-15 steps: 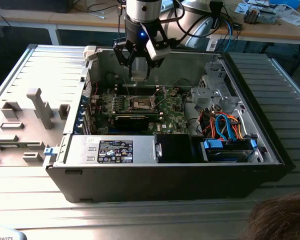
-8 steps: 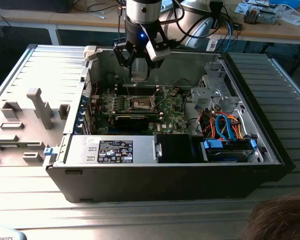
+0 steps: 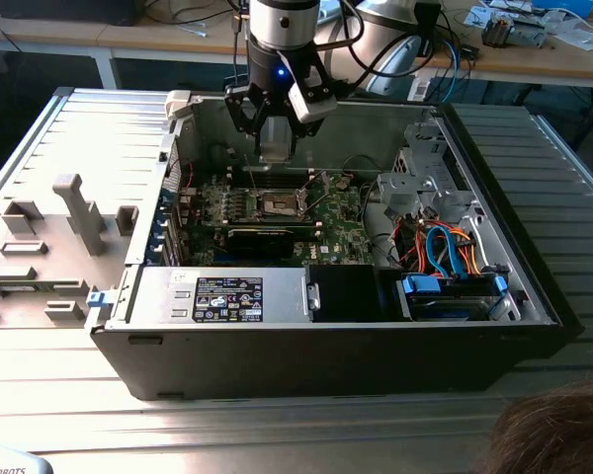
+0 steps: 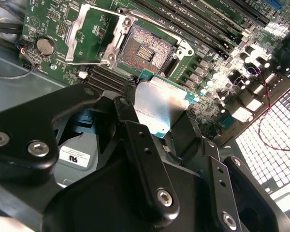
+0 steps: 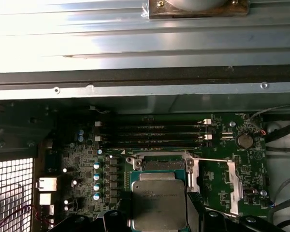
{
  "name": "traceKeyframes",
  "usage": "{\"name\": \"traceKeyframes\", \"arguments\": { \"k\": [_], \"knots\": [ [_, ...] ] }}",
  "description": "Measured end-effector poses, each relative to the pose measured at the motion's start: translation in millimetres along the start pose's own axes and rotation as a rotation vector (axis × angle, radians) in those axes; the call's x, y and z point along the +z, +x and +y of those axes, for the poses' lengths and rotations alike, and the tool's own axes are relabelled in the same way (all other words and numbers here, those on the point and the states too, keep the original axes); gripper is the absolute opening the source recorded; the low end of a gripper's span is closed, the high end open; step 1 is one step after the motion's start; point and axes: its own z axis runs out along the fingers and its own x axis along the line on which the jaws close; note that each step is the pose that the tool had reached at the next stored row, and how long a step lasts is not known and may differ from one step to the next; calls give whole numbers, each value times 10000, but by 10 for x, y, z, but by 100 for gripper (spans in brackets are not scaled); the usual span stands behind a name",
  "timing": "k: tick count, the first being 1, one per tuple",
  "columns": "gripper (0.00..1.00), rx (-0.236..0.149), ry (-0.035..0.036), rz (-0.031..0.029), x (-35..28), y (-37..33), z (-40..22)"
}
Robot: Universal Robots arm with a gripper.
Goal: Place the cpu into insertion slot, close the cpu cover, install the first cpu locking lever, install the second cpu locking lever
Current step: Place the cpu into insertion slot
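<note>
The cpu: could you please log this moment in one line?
gripper jaws: shut on cpu | insertion slot: empty | cpu cover: open

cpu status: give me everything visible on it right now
The cpu is a small flat square chip with a pale silver-grey metal top and a thin green board edge showing around it. It sits top face up, clamped at opposite edges by the gripper. It hangs above the green motherboard, beside the open insertion slot and not seated in it. Nothing else touches it.
</note>
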Motion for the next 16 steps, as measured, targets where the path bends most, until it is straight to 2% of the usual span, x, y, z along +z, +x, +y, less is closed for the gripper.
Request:
{"name": "traceKeyframes", "arguments": {
  "k": [10,14,16],
  "knots": [
    [54,0,0,1,33,-1,-3],
    [54,0,0,0,100,-2,-9],
    [54,0,0,0,114,-2,-10]
  ]
}}
